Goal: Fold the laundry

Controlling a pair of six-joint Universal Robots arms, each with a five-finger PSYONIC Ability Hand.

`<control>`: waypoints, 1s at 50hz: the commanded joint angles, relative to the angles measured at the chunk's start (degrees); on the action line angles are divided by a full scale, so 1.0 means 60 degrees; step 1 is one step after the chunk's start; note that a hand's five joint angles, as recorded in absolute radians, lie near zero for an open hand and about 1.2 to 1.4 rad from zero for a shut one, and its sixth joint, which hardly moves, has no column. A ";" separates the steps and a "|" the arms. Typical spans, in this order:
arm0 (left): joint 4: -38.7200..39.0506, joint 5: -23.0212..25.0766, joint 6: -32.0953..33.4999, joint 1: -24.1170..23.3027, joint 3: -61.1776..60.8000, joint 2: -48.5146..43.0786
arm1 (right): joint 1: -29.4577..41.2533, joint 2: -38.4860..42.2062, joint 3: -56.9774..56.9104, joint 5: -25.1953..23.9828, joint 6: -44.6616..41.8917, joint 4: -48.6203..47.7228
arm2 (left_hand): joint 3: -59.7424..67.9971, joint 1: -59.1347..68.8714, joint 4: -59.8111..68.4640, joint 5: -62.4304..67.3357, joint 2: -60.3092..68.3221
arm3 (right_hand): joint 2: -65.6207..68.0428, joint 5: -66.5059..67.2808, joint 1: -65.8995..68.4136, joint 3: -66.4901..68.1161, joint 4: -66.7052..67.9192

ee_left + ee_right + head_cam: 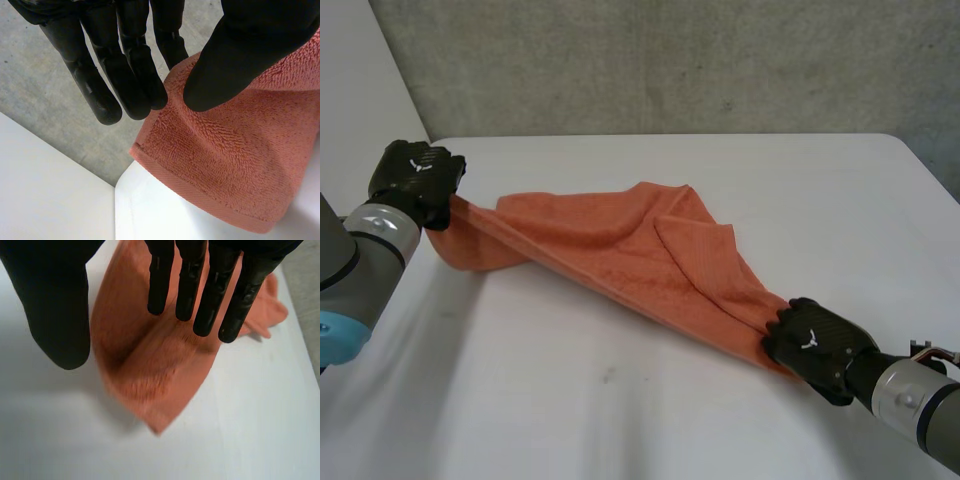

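Nearest you, at the near right of the table (pixel 620 410), the right hand (pixel 815 345) is closed on 1 end of the orange towel (pixel 620 245). In its wrist view the cloth runs between the straight fingers (pixel 187 285) and the thumb (pixel 55 310), bunched into a soft pointed tip just past them. Behind it the right arm (pixel 910 395) shows a bare metal wrist.

From that hand the towel stretches away as a long diagonal band across the middle of the white, smooth tabletop. It is gathered narrow at both ends and wider in between, where 1 layer is turned over into a triangular flap with a peak towards the far side. Nothing else lies on the table around it.

Farther off, at the far left corner, the left hand (pixel 415 180) grips the other end. In its wrist view the thumb presses the cloth against the fingers, and you can see the looped terry pile and a flat stitched hem (pixel 200 200) along the hanging edge. The left arm (pixel 360 255) is grey with a light-blue cap.

Beyond the table's far edge stands a rough grey concrete wall (pixel 670 60).
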 commanded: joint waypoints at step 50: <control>-0.0196 0.0031 0.0015 0.0090 -0.0245 -0.0044 | -0.0229 -0.0127 -0.2127 0.1553 0.2687 -0.2340 | 0.1955 0.2848 0.1922 0.2007 0.1926 | 0.8130 0.8091 0.8868 0.8070 0.8082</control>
